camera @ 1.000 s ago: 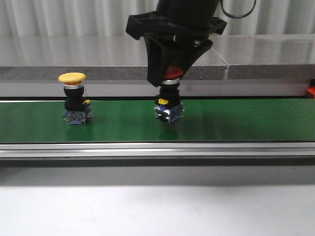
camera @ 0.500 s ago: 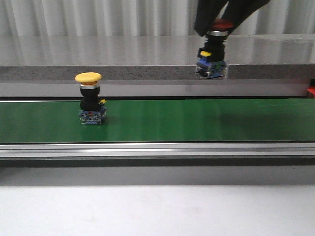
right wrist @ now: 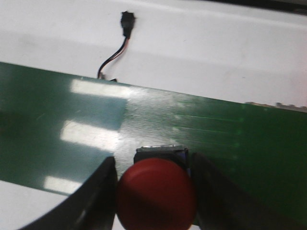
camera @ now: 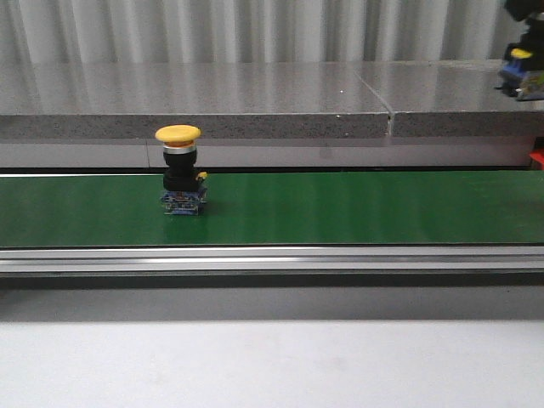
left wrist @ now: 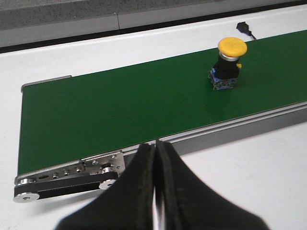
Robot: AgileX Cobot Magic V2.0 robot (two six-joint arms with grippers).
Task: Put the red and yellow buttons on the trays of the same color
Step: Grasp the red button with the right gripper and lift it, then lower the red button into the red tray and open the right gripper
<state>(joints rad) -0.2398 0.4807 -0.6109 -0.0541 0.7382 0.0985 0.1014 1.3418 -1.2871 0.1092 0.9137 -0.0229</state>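
Front view showed a green conveyor belt (camera: 340,208) running across the white desk (camera: 272,365), with a grey stone ledge (camera: 255,98) behind it and a silver rail (camera: 272,257) along its near edge; a thin cable with a black plug (right wrist: 125,20) lay on the desk just past the belt's far edge, clear of everything else; nothing stood between the arms and the buttons.

The left jaws (left wrist: 156,158) hung over the desk off the belt's near edge, by the roller at the belt's end, pressed together with nothing between them; the right jaws (right wrist: 153,187) were raised above the belt near its right end, at the upper right corner of the front view, and were clamped on either side of the red button (right wrist: 156,194), gripping it just under its cap.

The red button had a domed red cap on a metal collar; its blue base with a yellow tab (camera: 520,72) hung in the air; the yellow button (camera: 180,170) stood upright on the belt's left half, about midway between the near and far edges, with a yellow mushroom cap, black neck and blue base.
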